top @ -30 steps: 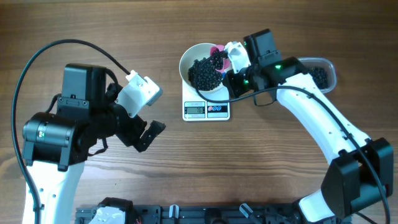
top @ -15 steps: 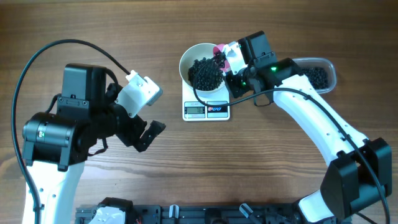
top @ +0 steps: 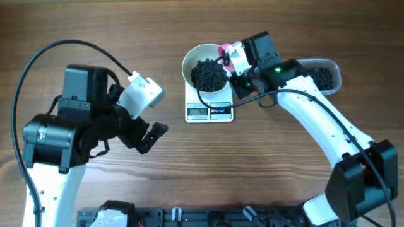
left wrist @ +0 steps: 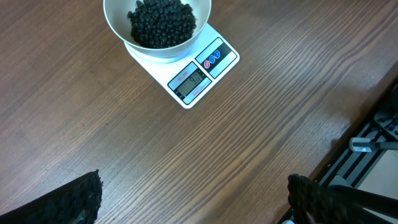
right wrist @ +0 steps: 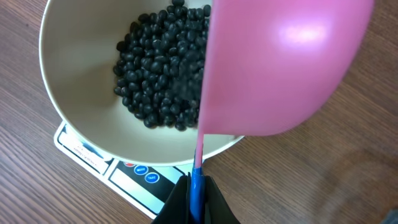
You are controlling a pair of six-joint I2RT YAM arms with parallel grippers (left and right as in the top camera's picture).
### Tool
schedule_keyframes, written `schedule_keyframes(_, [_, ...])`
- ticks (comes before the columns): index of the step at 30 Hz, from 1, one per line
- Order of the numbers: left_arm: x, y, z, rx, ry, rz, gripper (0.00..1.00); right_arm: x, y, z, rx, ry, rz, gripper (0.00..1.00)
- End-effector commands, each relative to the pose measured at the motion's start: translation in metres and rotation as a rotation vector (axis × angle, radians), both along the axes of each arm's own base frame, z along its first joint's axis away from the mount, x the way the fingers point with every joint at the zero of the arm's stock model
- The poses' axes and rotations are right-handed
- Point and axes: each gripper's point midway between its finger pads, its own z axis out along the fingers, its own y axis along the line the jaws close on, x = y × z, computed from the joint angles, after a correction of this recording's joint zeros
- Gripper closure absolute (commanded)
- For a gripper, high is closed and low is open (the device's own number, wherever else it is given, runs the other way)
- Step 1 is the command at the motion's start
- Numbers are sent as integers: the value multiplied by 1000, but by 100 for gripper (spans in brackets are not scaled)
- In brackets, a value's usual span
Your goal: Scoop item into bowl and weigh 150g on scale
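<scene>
The white bowl (top: 203, 68) stands on the white scale (top: 209, 111) and holds a heap of black pellets (top: 208, 74). My right gripper (top: 240, 68) is shut on the blue handle (right wrist: 196, 193) of a pink scoop (right wrist: 283, 62), which is tipped on its side over the bowl's right rim (right wrist: 224, 144). Inside the bowl the pellets (right wrist: 158, 78) lie piled. In the left wrist view the bowl (left wrist: 157, 28) and scale (left wrist: 202, 71) are far ahead. My left gripper (top: 148, 135) hangs open over bare wood, left of the scale, with its fingertips (left wrist: 74, 199) wide apart.
A clear plastic tub (top: 322, 74) with more black pellets sits at the back right, behind my right arm. A black rail (top: 208, 217) runs along the table's front edge. The left arm's cable (top: 38, 57) loops over the left side.
The scoop has tipped further and emptied; its pellets now lie in the bowl. My right gripper shifted slightly left and back. The left arm has not moved.
</scene>
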Motion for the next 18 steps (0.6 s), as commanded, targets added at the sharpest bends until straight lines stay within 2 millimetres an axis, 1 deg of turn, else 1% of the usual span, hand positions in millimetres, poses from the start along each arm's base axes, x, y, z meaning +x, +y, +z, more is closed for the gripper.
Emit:
schedule_keyframes(1, [0, 0, 7, -10, -23, -8, 0, 1, -8, 6, -70, -51, 18, 96])
schedule_keyframes(3, [0, 0, 7, -10, -23, -8, 0, 5, -15, 6, -106, -69, -4, 96])
schedule_keyframes(7, [0, 0, 7, -9, -23, -8, 0, 2, -8, 6, -86, -63, 21, 96])
schedule_keyframes(8, [0, 0, 7, -9, -23, -8, 0, 0, -9, 5, -112, -65, 36, 96])
schedule_keyframes(10, [0, 0, 7, -10, -22, -8, 0, 2, -14, 5, -146, -80, 26, 96])
schedule_keyframes(14, [0, 0, 7, -9, -23, -8, 0, 1, -6, 6, -118, -77, 48, 96])
schedule_keyframes(15, [0, 0, 7, -10, -23, -8, 0, 0, -7, 5, -131, -79, 53, 96])
schedule_keyframes(17, [0, 0, 7, -10, -23, -8, 0, 4, -18, 5, -202, -104, 33, 96])
schedule_keyframes(18, [0, 0, 7, -10, -23, -9, 0, 6, -20, 6, -213, -113, 23, 96])
